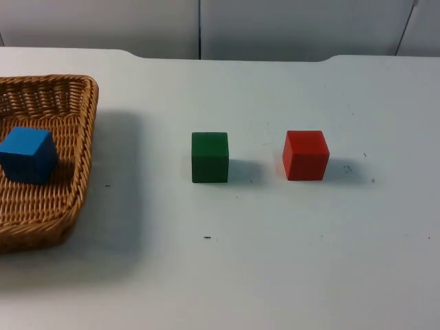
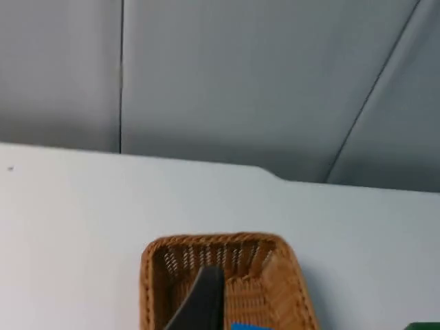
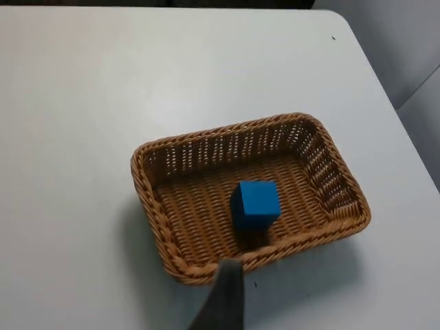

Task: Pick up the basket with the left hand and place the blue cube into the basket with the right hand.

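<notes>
Black fingertip of left gripper [image 2: 203, 302] seen in left wrist view, hanging over basket [image 2: 227, 275]; whether touching the weave, cannot tell; open or closed, cannot tell. Black fingertip of right gripper [image 3: 223, 299] seen in right wrist view, just beside the basket's near rim, apparently above it; contact unclear, finger spread cannot tell. Nothing seen held in either gripper.

Wicker basket [image 1: 48, 165] at 9 o'clock on table [image 1: 275, 261] in top view, partly cut by the picture edge, casting a broad shadow on the table toward 3 o'clock. Blue cube [image 1: 27, 155] inside basket, resting on its woven floor, slightly turned, clear of the walls. Same cube [image 3: 256, 203] in right wrist view sitting near the basket's middle, basket [image 3: 247, 196] rectangular with raised woven sides. Sliver of blue [image 2: 251, 326] also visible inside basket in left wrist view.

Green cube [image 1: 210, 157] on bare table at centre, well apart from basket. Red cube [image 1: 305, 155] near it toward 3 o'clock, not touching. Both upright, flat on table. Grey wall [image 1: 206, 27] at 12 o'clock beyond table edge.
</notes>
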Controlling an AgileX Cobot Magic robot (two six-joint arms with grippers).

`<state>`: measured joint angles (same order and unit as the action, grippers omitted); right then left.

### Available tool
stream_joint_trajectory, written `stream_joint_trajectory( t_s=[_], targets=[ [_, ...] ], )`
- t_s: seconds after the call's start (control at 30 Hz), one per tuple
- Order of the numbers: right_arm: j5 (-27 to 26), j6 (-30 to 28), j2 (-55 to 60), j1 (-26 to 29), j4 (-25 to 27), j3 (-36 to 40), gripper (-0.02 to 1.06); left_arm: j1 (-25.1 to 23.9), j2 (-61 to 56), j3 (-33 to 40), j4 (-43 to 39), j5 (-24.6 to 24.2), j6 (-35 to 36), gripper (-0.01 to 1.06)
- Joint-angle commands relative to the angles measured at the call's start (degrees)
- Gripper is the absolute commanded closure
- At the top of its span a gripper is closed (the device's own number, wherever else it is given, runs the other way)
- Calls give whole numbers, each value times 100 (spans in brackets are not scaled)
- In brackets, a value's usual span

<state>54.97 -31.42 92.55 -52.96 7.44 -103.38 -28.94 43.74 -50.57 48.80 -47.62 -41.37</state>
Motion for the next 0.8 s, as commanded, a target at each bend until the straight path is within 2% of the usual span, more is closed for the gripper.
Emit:
stream_joint_trajectory(
  t_s=[0.0, 0.13, 0.17, 0.27, 0.3, 0.37, 0.4, 0.57, 0.77],
  targets=[
    [-445, 53, -324, -20, -16, 653, 27, 470, -412, 10, -300, 16, 358, 18],
    [-1644, 263, -1057, -20, 20, 2089, 27, 1576, -1127, 10, -1431, -8, 1227, 18],
    [-1644, 263, -1057, -20, 20, 2089, 27, 1576, -1127, 10, -1431, -8, 1227, 18],
    [-2455, 446, -1622, -20, 20, 3152, 27, 1916, -1746, 10, -2525, -253, 1966, 18],
    [-2455, 446, -1622, -20, 20, 3152, 27, 1916, -1746, 10, -2525, -253, 1966, 18],
    [-3151, 520, -2058, -20, 33, 3775, 27, 1944, -2265, 86, -3082, -449, 2276, 18],
    [-3292, 620, -2223, -20, 33, 3981, 27, 1944, -2491, 167, -3171, -476, 2394, 18],
    [-3294, 750, -2726, -20, 33, 4498, 27, 1944, -3398, 801, -3166, -602, 2660, 18],
    [-3296, 930, -3457, -20, 33, 5309, 27, 1995, -4341, 1631, -3551, -694, 3215, 18]
  ],
)
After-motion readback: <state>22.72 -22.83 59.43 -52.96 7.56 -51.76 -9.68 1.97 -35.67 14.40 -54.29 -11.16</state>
